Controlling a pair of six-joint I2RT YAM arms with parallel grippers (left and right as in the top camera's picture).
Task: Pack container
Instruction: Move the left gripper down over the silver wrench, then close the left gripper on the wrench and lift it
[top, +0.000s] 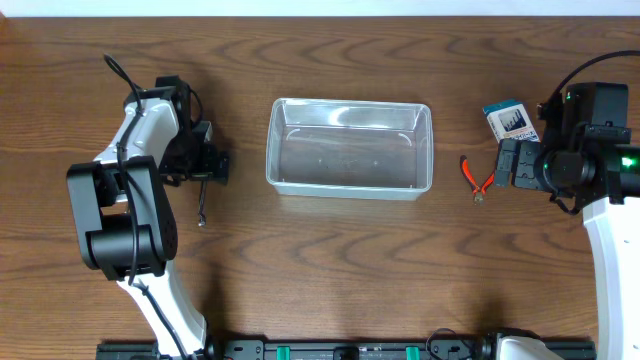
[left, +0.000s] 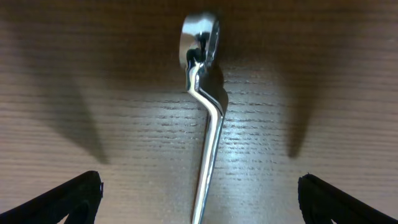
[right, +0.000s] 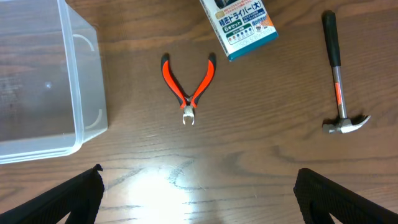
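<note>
The clear plastic container (top: 272, 150) stands empty in the middle of the table; its right end shows in the right wrist view (right: 84, 74). My left gripper (top: 213, 165) is open left of the container, its fingers (left: 199, 199) straddling a chrome wrench (left: 210, 134) that lies flat on the wood (top: 202, 205). My right gripper (top: 508, 165) is open and empty right of the container, hovering (right: 199, 193) high up, well away from red-handled pliers (right: 188, 84) that lie on the table (top: 477, 177).
A small blue-and-white box (top: 510, 120) lies beyond the pliers, also in the right wrist view (right: 239, 22). A hammer (right: 337, 81) with a black and orange handle lies right of the box; my right arm hides it in the overhead view.
</note>
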